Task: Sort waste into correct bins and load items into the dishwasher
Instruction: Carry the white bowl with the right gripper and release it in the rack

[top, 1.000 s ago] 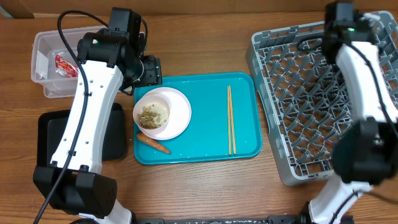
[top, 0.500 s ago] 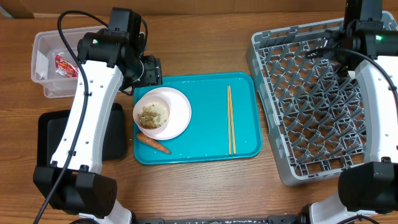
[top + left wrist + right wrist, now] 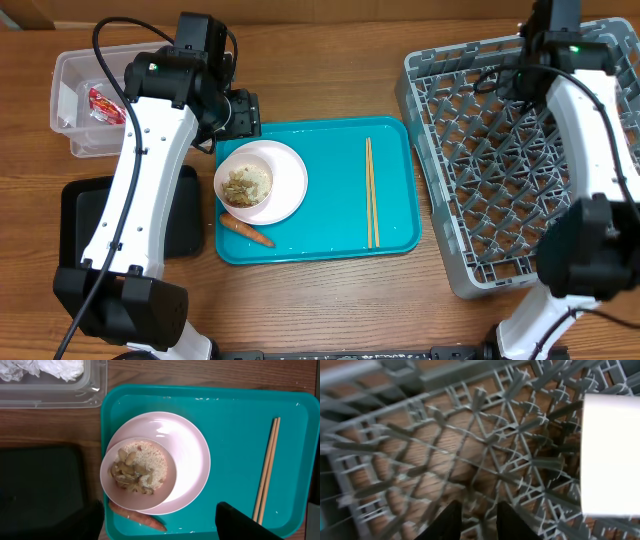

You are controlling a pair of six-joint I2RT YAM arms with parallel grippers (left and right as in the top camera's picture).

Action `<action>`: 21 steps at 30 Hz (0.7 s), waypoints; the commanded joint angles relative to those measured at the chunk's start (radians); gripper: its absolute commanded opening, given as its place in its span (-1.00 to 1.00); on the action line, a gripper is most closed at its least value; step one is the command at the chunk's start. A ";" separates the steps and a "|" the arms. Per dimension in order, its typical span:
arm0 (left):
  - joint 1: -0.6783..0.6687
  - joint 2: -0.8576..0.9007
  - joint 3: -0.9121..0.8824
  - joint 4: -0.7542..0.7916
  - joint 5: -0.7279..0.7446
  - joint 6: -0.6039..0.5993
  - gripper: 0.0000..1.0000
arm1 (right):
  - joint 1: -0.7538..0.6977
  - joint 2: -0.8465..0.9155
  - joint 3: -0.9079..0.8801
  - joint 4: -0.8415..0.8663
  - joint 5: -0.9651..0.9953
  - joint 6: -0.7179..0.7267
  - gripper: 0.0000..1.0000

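A white plate on the teal tray carries a small bowl of rice-like scraps. An orange carrot lies just below it, and wooden chopsticks lie to the right. My left gripper hangs open above the plate and carrot, holding nothing. The clear tub holds a red wrapper and white tissue. The black tray lies at the left. My right gripper hovers over the grey dish rack; its jaws stand a narrow gap apart with nothing between.
A white thing stands at the right of the right wrist view, inside the rack; what it is does not show. The right arm covers the rack's far right side. Bare wooden table runs along the front.
The right arm swung right and then back left over the rack's far edge, and its jaws have drawn much closer together. The left arm and the tray's contents have not moved.
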 commanded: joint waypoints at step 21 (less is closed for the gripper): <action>0.000 0.005 -0.003 -0.014 -0.011 0.014 0.47 | -0.114 0.020 -0.003 -0.095 0.064 0.092 -0.50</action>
